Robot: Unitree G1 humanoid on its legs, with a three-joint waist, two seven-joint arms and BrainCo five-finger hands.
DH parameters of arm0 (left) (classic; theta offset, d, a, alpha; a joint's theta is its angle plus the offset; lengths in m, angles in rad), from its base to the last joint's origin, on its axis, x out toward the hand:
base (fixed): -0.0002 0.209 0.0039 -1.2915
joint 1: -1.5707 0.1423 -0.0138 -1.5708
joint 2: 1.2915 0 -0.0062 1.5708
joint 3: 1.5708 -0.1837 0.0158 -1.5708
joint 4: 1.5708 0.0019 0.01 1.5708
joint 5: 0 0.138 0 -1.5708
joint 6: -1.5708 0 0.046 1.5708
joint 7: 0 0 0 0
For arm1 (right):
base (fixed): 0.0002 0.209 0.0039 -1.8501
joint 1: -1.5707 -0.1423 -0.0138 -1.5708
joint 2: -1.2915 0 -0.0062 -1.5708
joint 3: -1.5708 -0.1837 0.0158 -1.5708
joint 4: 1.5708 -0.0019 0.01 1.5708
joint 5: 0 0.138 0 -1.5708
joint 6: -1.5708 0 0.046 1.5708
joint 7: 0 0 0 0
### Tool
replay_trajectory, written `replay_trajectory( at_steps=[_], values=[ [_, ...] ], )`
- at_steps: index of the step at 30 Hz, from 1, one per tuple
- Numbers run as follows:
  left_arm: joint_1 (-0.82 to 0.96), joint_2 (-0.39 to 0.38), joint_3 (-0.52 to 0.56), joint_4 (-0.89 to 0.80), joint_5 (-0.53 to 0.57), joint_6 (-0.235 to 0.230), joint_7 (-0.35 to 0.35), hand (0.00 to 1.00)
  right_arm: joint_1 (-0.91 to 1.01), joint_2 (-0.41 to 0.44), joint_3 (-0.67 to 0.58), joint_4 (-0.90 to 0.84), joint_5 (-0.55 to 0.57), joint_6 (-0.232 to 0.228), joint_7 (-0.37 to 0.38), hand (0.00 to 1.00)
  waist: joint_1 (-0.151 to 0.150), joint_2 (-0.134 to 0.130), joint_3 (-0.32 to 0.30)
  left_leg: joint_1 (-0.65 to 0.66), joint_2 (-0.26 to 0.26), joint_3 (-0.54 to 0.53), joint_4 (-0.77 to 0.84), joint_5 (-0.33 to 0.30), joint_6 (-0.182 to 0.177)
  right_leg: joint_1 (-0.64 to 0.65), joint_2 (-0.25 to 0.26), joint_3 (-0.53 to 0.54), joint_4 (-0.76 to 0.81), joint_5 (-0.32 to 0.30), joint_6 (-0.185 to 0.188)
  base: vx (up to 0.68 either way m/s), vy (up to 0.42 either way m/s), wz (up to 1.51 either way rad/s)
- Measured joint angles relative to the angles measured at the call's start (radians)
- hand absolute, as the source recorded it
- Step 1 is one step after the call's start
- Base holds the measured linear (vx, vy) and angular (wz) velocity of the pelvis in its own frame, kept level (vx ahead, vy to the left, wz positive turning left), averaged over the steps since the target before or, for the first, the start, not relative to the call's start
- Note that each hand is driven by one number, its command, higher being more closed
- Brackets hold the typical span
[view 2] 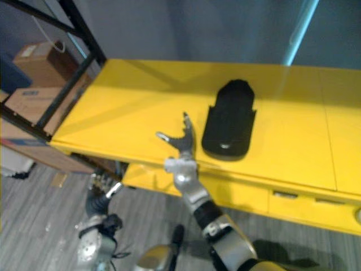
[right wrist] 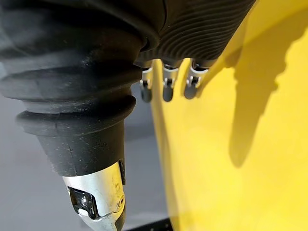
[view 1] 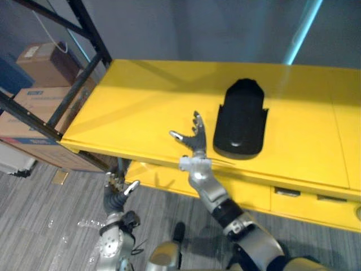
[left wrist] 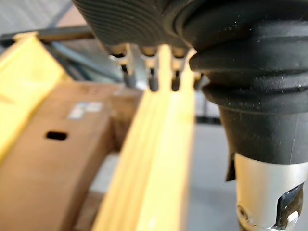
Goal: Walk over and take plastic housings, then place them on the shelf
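The right hand (view 1: 194, 141) is spread open, empty; the black plastic housing (view 1: 240, 118) lies just beside its fingers (view 1: 198, 125). It could be pushed away by a crooked reach (the yellow surface (view 1: 141, 101) looks smooth). The left hand (view 1: 117, 185), lower, is relaxed.

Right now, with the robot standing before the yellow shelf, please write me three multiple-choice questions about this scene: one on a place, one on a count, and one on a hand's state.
1. Where does the black housing lie?
A) on the yellow shelf
B) on a chair
C) in a bin

2. How many housings are on the shelf?
A) three
B) one
C) two

3. What is the state of the right hand?
A) shut on the housing
B) shut, holding nothing
C) open, holding nothing

Answers:
1 A: it lies flat on the shelf top.
2 B: a single black shell is there.
3 C: its fingers are spread beside the housing, not touching it.
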Motion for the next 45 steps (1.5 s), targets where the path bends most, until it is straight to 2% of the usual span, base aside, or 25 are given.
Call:
replay_trajectory(
  at_steps=[5,11,13,17,23,26,29,31,32,34,37,39,40,43,44,45],
  values=[
    [-0.001,0.002,-0.038,0.032,-0.036,-0.003,-0.014,0.0,-0.104,-0.05,-0.094,0.034,-0.011,0.0,-0.018,0.0,-0.002,0.032,0.035,-0.002,0.0,0.006,0.016,-0.005,-0.001,-0.028,-0.017,0.015,0.067,-0.03,-0.003,-0.04,-0.009,-0.05],
    [0.0,0.041,-0.073,0.05,-0.067,-0.028,-0.017,0.0,-0.132,-0.102,-0.167,0.035,-0.048,0.0,-0.06,0.0,-0.001,0.041,0.049,-0.003,-0.001,0.017,0.014,-0.004,-0.003,-0.076,-0.043,0.036,0.16,-0.079,-0.006,-0.01,-0.035,-0.04],
    [0.0,0.04,-0.079,0.051,-0.074,-0.031,-0.017,0.0,-0.133,-0.116,-0.178,0.035,-0.048,0.0,-0.061,0.0,-0.002,0.041,0.05,-0.003,-0.001,0.028,0.014,-0.004,-0.003,-0.09,-0.044,0.046,0.175,-0.085,-0.009,-0.01,-0.045,-0.13],
    [0.0,0.04,-0.093,0.091,-0.076,-0.035,-0.016,0.0,-0.134,-0.136,-0.179,0.034,-0.057,0.006,-0.072,0.0,-0.025,0.044,0.051,0.003,-0.001,0.033,0.015,-0.005,-0.003,-0.092,-0.049,0.054,0.184,-0.09,-0.01,-0.01,-0.032,-0.05],
    [0.011,0.039,-0.143,0.093,-0.077,-0.036,-0.016,0.0,-0.137,-0.176,-0.206,0.038,-0.066,0.015,-0.073,0.0,-0.024,0.06,0.059,0.015,-0.003,0.05,0.013,-0.005,-0.003,-0.103,-0.059,0.074,0.212,-0.098,-0.01,-0.04,-0.023,-0.08],
    [0.015,0.039,-0.149,0.116,-0.097,-0.037,-0.017,0.0,-0.143,-0.199,-0.22,0.049,-0.066,0.011,-0.046,0.0,-0.028,0.062,0.06,0.017,-0.003,0.054,0.012,-0.005,-0.003,-0.103,-0.06,0.078,0.214,-0.099,-0.01,-0.02,-0.011,-0.04],
    [0.02,0.04,-0.15,0.118,-0.107,-0.037,-0.017,0.0,-0.151,-0.222,-0.219,0.067,-0.064,-0.011,0.021,0.0,-0.028,0.062,0.06,0.017,-0.004,0.055,0.01,-0.005,-0.003,-0.104,-0.061,0.077,0.214,-0.098,-0.009,0.0,0.0,0.0],
    [0.019,0.04,-0.152,0.118,-0.107,-0.038,-0.018,0.0,-0.159,-0.224,-0.213,0.068,-0.064,-0.049,0.095,0.0,-0.028,0.062,0.06,0.017,-0.004,0.055,0.01,-0.004,-0.003,-0.104,-0.061,0.077,0.214,-0.098,-0.009,0.0,0.0,0.0],
    [0.018,0.04,-0.152,0.118,-0.107,-0.038,-0.019,0.0,-0.162,-0.227,-0.188,0.059,-0.065,-0.079,0.143,0.0,-0.029,0.062,0.06,0.017,-0.004,0.056,0.009,-0.005,-0.003,-0.104,-0.061,0.077,0.213,-0.098,-0.009,0.0,0.0,0.0],
    [0.018,0.04,-0.152,0.118,-0.106,-0.038,-0.02,0.0,-0.16,-0.228,-0.121,0.005,-0.066,-0.111,0.199,0.0,-0.038,0.062,0.06,0.017,-0.003,0.056,0.009,-0.005,-0.003,-0.104,-0.06,0.076,0.211,-0.098,-0.009,0.0,0.0,0.0],
    [0.016,0.04,-0.139,0.114,-0.103,-0.038,-0.034,0.0,-0.114,-0.226,-0.034,-0.22,-0.086,-0.147,0.265,0.0,-0.055,0.053,0.067,0.021,-0.003,0.059,0.004,-0.005,-0.003,-0.1,-0.06,0.076,0.204,-0.096,-0.007,0.0,0.0,0.0],
    [0.018,0.039,-0.121,0.106,-0.101,-0.037,-0.039,0.0,-0.033,-0.232,-0.034,-0.392,-0.085,-0.16,0.299,0.0,-0.06,0.038,0.072,0.039,-0.002,0.061,-0.006,-0.006,-0.002,-0.081,-0.058,0.074,0.189,-0.093,-0.003,0.02,-0.007,-0.02],
    [0.03,0.039,-0.081,0.09,-0.094,-0.034,-0.038,0.0,0.079,-0.242,-0.067,-0.568,-0.084,-0.158,0.345,0.0,-0.076,0.009,0.071,0.053,-0.003,0.066,-0.006,-0.016,0.002,-0.058,-0.055,0.073,0.168,-0.086,0.003,0.03,-0.005,-0.06],
    [0.047,0.041,-0.032,0.059,-0.092,-0.031,-0.034,0.0,0.215,-0.285,-0.171,-0.735,-0.075,-0.158,0.406,0.0,-0.083,-0.033,0.054,0.053,0.0,0.09,-0.004,-0.032,0.007,-0.047,-0.043,0.09,0.121,-0.063,0.008,0.03,0.017,-0.22],
    [0.048,0.047,-0.014,0.056,-0.092,-0.026,-0.026,0.0,0.283,-0.336,-0.278,-0.794,-0.064,-0.158,0.439,0.0,-0.097,-0.058,0.044,0.054,0.0,0.103,-0.004,-0.042,0.01,-0.034,-0.037,0.095,0.083,-0.041,0.013,0.04,0.033,-0.24],
    [0.052,0.053,-0.007,0.056,-0.092,-0.021,-0.019,0.0,0.306,-0.366,-0.339,-0.802,-0.066,-0.158,0.456,0.0,-0.107,-0.072,0.037,0.055,-0.001,0.113,-0.004,-0.048,0.011,-0.026,-0.034,0.099,0.059,-0.027,0.015,0.05,0.037,-0.22]
  ],
)
